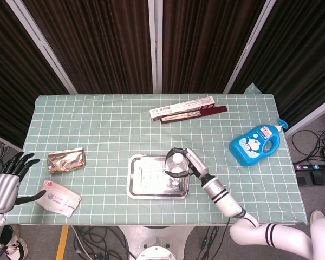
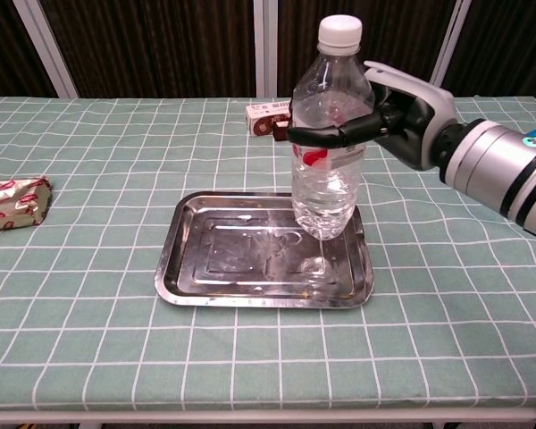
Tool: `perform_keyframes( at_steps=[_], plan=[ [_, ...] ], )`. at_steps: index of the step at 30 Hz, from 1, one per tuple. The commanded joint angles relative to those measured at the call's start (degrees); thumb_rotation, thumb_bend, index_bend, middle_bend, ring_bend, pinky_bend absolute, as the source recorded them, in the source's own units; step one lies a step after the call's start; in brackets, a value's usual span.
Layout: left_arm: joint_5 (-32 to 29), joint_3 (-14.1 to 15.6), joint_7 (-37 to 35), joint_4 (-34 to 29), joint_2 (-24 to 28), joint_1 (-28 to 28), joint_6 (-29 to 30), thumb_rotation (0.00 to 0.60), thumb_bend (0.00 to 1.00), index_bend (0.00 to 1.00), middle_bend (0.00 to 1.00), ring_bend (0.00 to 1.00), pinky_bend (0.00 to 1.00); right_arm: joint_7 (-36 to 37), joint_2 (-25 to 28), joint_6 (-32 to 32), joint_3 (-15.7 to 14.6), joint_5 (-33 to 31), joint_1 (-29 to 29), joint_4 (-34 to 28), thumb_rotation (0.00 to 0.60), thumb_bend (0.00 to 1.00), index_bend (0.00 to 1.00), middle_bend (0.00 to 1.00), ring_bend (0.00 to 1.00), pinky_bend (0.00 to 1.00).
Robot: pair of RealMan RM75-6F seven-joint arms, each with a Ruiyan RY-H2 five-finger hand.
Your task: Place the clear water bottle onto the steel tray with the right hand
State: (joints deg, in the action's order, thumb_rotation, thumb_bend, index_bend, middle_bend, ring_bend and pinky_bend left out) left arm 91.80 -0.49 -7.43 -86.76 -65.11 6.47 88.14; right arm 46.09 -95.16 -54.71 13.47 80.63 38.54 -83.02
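My right hand (image 2: 389,121) (image 1: 185,163) grips the clear water bottle (image 2: 328,134) (image 1: 177,163) around its upper body, fingers wrapped round it. The bottle is upright, has a white cap and a red label, and hangs just above the right part of the steel tray (image 2: 196,268) (image 1: 141,181). Whether its base touches the tray I cannot tell. My left hand (image 1: 5,181) is at the far left edge of the head view, off the table, fingers spread and holding nothing.
A blue detergent bottle (image 1: 255,143) lies at the right. Long flat boxes (image 1: 187,109) (image 2: 266,116) lie at the back. A foil packet (image 1: 66,160) (image 2: 13,202) and a pink-white pouch (image 1: 59,197) lie at the left.
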Motion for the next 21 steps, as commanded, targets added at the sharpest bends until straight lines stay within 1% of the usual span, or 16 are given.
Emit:
perform_keyframes(
  at_steps=[1,3,6,10,15,21],
  plan=[
    [-0.08,-0.06,-0.55,0.25,0.13,0.04,-0.08,0.493,0.09,0.26,0.23,0.10,0.18,2.19,-2.64,1.20,0.09,0.85,1.74,3.31,0.600,0.16,0.66,0.54,0.37,0.43],
    [-0.14,-0.09,-0.87,0.59,0.23,0.03,-0.10,0.492,0.09,0.26,0.23,0.10,0.18,3.49,-3.59,1.74,-0.28,1.63,2.54,5.22,0.600,0.14,0.67,0.54,0.37,0.43],
    [-0.33,-0.08,-1.35,0.99,0.26,-0.12,-0.06,0.492,0.09,0.26,0.23,0.10,0.18,5.30,-4.78,2.23,-1.06,2.19,3.06,7.65,0.600,0.08,0.66,0.54,0.37,0.42],
    [-0.46,-0.06,-1.95,1.61,0.13,-0.20,-0.11,0.493,0.09,0.26,0.23,0.10,0.18,7.04,-5.49,2.10,-2.28,3.38,3.32,9.56,0.600,0.01,0.61,0.51,0.33,0.40],
    [-0.39,-0.02,-2.24,2.25,-0.30,-0.12,-0.30,0.494,0.09,0.26,0.23,0.10,0.18,8.68,-5.29,1.66,-2.91,4.50,3.78,10.23,0.600,0.00,0.54,0.46,0.27,0.35],
    [-0.25,-0.03,-2.40,2.52,-0.52,-0.11,-0.22,0.491,0.09,0.26,0.23,0.10,0.18,10.11,-4.13,1.92,-4.00,5.58,4.38,10.03,0.600,0.00,0.39,0.44,0.20,0.28]
  ],
)
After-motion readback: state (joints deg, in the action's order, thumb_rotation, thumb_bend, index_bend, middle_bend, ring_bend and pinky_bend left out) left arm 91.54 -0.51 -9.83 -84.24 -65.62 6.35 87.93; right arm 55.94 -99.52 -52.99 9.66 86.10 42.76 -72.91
